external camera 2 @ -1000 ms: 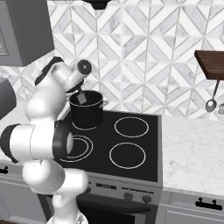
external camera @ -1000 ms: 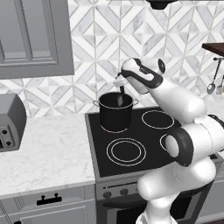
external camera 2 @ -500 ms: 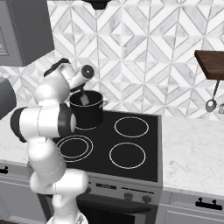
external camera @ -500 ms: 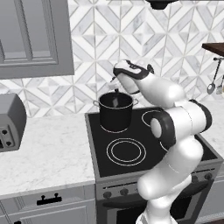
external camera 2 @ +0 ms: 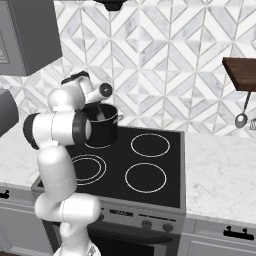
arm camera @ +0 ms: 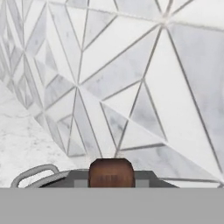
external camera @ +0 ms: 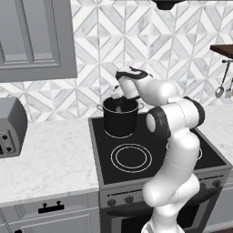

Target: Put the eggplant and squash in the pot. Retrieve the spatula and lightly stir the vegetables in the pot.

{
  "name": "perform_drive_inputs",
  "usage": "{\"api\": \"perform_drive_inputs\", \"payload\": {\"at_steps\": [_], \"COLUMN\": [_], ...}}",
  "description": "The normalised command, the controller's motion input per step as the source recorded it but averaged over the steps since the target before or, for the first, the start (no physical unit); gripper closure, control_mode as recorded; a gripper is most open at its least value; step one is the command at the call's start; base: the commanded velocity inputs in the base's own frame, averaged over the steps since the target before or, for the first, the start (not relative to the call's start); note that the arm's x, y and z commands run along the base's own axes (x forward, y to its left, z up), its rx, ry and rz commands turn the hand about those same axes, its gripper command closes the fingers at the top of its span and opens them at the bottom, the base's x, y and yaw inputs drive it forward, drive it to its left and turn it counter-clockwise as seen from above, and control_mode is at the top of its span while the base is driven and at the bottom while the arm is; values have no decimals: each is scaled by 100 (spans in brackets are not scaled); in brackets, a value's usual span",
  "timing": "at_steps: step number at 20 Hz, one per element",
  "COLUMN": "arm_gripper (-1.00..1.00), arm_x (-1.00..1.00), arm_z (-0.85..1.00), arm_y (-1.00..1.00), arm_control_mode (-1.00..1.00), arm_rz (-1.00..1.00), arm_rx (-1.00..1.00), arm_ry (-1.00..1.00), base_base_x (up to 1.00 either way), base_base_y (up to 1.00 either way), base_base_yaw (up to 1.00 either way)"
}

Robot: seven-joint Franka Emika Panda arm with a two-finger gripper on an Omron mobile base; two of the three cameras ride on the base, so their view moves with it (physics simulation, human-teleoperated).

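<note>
Broadly, the black cooktop [external camera: 150, 150] with its ringed burners sits in a marbled counter [external camera: 45, 157] under a geometric tiled wall [external camera 2: 165, 60], and the white arm folds back over the rear burner nearest the grey cabinet [external camera: 32, 38]. On that burner stands the pot [external camera: 120, 119], tall and black with a silvery rim; in the hand view one of its small side handles [arm camera: 33, 171] curls up at lower left against the tiles.

The gripper [external camera: 117, 94] hangs over the pot's mouth, at its far rim, clenched on the spatula [arm camera: 111, 173], whose dark brown handle end shows squarely between the fingers in the hand view. From the left base view a pale grey shape inside the rim looks like the blade reaching down into the pot, though it is too small to be sure. The eggplant and squash cannot be made out; the pot walls hide whatever lies at the bottom.

Judging by this, the stirring step is in hand: tool gripped, its blade lowered into the pot. The next move calls for a small, gentle sweep round the inside, keeping the blade off the wall so the pot isn't shoved across the burner, and keeping the grip firm so the handle doesn't twist.

At the far side a silver ladle [external camera 2: 241, 119] hangs below a wooden shelf [external camera 2: 240, 72], well apart.
</note>
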Motion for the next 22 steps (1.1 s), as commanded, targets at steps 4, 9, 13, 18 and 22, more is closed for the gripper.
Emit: {"api": "perform_drive_inputs", "payload": {"at_steps": [4, 9, 13, 18, 22], "arm_gripper": [100, 100, 100, 100, 100], "arm_x": [9, 20, 7, -12, 0], "arm_z": [-63, -71, -50, 24, 37], "arm_y": [0, 0, -2, -13, -11], "arm_control_mode": [-100, -100, -100, -100, -100], "arm_rz": [0, 0, 0, -7, -7], "arm_rx": [-6, -7, -2, 0, 0], "arm_ry": [1, 2, 0, 3, 11], "base_base_x": [0, 0, 0, 0, 0], "base_base_y": [0, 0, 0, 0, 0], "base_base_yaw": [0, 0, 0, 0, 0]}}
